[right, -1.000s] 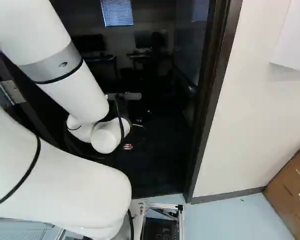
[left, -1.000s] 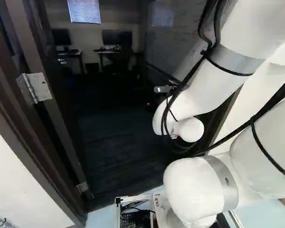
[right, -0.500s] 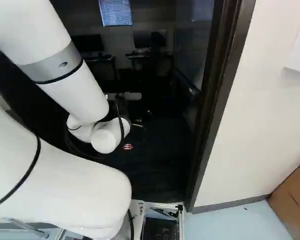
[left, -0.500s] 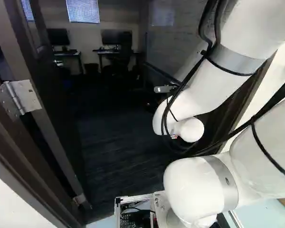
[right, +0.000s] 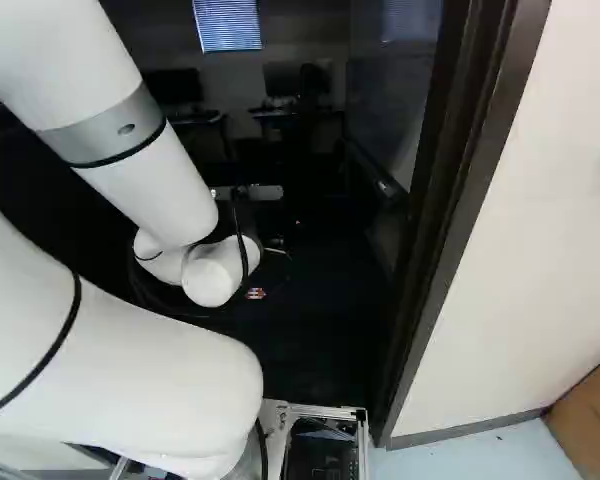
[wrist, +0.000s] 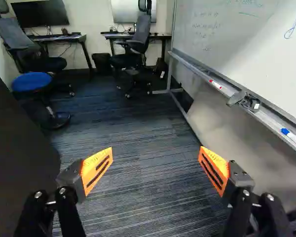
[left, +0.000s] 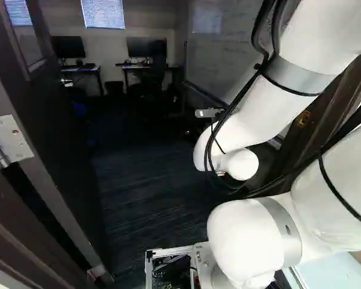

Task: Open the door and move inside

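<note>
Standing open: one door point(left: 63, 126), seemingly two hinges point(left: 13, 139).

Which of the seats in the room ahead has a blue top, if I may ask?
The round, backless stool; both office chairs have dark seats and backrests.

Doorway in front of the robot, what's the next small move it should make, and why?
I'd ease the base slowly forward, perhaps a touch to the left. The door stands open, carpet stretches ahead of the open, empty gripper, and in the right base view the door frame looks close to the base's right front corner.
</note>
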Available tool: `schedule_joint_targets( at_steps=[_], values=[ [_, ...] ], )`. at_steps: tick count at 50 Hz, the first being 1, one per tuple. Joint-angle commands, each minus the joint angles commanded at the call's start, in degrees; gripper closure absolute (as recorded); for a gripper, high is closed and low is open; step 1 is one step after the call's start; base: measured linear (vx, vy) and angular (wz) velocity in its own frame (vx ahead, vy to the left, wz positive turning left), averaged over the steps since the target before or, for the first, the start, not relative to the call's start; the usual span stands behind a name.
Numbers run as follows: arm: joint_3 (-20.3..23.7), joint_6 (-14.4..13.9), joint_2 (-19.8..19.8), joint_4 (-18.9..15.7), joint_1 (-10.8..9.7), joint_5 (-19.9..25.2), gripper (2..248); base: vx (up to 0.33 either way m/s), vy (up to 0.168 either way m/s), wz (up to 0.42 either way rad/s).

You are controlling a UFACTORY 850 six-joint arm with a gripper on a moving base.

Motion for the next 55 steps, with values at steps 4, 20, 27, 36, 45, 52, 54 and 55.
schedule_joint_targets(
  at_steps=[4, 20, 27, 36, 45, 52, 54, 55],
  values=[
    [0.0, 0.0, 0.0, 0.0, 0.0, 0.0, 3, 0.157, 0.005, -0.012],
    [0.0, 0.0, 0.0, 0.0, 0.0, 0.0, 3, 0.153, 0.033, 0.145],
    [0.0, 0.0, 0.0, 0.0, 0.0, 0.0, 3, 0.142, 0.066, 0.337],
    [0.0, 0.0, 0.0, 0.0, 0.0, 0.0, 3, 0.129, 0.069, 0.331],
    [0.0, 0.0, 0.0, 0.0, 0.0, 0.0, 3, 0.121, 0.066, 0.318],
    [0.0, 0.0, 0.0, 0.0, 0.0, 0.0, 3, 0.101, 0.063, 0.211],
    [0.0, 0.0, 0.0, 0.0, 0.0, 0.0, 3, 0.047, 0.032, 0.106],
    [0.0, 0.0, 0.0, 0.0, 0.0, 0.0, 3, 0.05, 0.021, 0.107]
  ],
)
